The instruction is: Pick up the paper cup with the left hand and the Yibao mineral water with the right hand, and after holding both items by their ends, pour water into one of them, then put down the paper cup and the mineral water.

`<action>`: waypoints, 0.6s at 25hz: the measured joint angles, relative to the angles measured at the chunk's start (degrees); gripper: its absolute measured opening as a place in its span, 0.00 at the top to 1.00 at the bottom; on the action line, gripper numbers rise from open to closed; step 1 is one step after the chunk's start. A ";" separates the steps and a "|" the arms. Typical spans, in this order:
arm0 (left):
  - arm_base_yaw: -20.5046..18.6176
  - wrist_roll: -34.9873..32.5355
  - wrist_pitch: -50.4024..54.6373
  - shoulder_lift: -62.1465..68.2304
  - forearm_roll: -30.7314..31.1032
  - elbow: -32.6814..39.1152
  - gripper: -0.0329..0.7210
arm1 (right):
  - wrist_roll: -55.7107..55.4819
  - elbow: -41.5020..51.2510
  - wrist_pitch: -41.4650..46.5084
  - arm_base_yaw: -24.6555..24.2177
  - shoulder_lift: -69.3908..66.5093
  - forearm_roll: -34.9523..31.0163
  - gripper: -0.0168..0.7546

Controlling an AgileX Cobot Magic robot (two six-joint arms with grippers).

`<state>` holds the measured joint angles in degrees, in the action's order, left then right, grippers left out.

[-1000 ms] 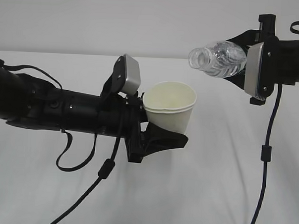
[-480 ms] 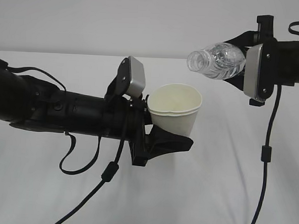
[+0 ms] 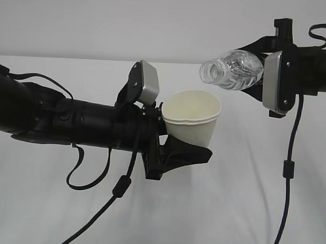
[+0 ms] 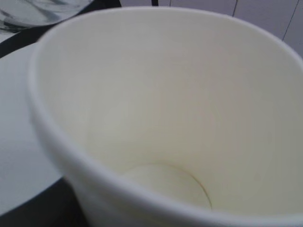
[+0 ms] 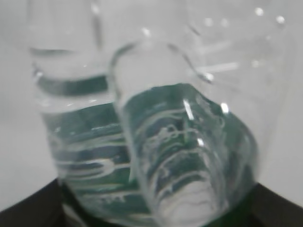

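Pour step in hand: left gripper [image 3: 186, 150] clamps the paper cup [image 3: 191, 122] upright above the table [image 3: 240, 212], right gripper [image 3: 251, 69] clamps the tilted Yibao mineral water [image 3: 230, 68]; next, centre its mouth over the rim.

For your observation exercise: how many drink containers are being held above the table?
2: the paper cup in the left arm's fingers, and the water bottle, tipped toward it, upper right.

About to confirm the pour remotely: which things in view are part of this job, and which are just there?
Part of the job:
paper cup, held upright by the left gripper
Yibao mineral water, held tipped by the right gripper, mouth toward the cup

Just there:
white table
dangling cables
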<state>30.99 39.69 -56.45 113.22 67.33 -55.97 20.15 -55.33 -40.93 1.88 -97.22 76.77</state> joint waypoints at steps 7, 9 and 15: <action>0.00 1.03 0.10 0.00 0.29 0.00 0.34 | 0.00 -0.13 0.00 0.00 0.00 0.40 0.38; 0.00 1.15 0.10 0.00 0.70 0.00 0.34 | 0.00 -0.35 0.00 0.00 0.00 0.49 0.38; 0.00 1.26 0.12 0.00 1.00 0.00 0.34 | 0.11 -1.09 0.00 0.00 0.00 1.31 0.38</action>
<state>30.99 40.96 -56.33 113.22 68.33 -55.97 20.26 -56.42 -40.93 1.88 -97.22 78.08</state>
